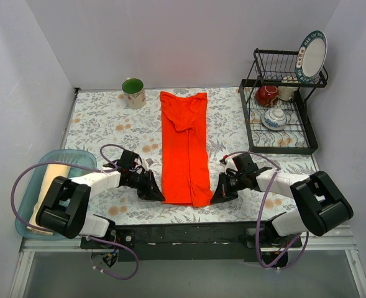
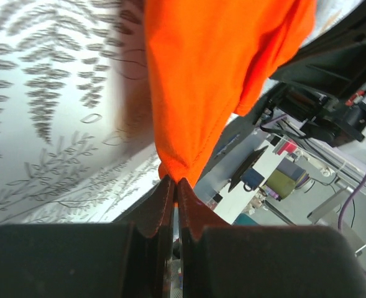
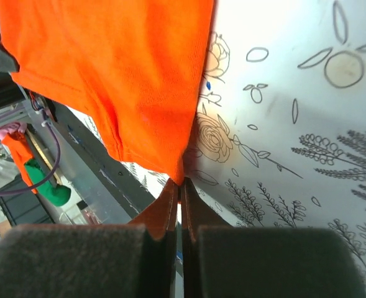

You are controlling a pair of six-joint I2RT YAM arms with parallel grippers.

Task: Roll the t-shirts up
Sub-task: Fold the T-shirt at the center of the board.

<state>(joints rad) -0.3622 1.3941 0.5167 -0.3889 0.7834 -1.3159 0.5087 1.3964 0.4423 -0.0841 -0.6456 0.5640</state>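
Observation:
An orange-red t-shirt (image 1: 184, 149), folded into a long strip, lies down the middle of the table. My left gripper (image 1: 158, 195) is shut on its near left corner, and the pinched fabric (image 2: 198, 93) rises from the fingertips (image 2: 165, 189). My right gripper (image 1: 215, 197) is shut on the near right corner; the cloth (image 3: 120, 68) bunches at its fingertips (image 3: 171, 194). A pale cream t-shirt (image 1: 49, 180) lies in a teal tub at the left edge, partly hidden by my left arm.
A green mug (image 1: 133, 93) stands at the back left of the orange-red shirt. A black dish rack (image 1: 280, 144) with a red cup, bowls and a plate fills the back right. The teal tub (image 1: 27, 186) sits at the left. The table's near edge lies just in front of both grippers.

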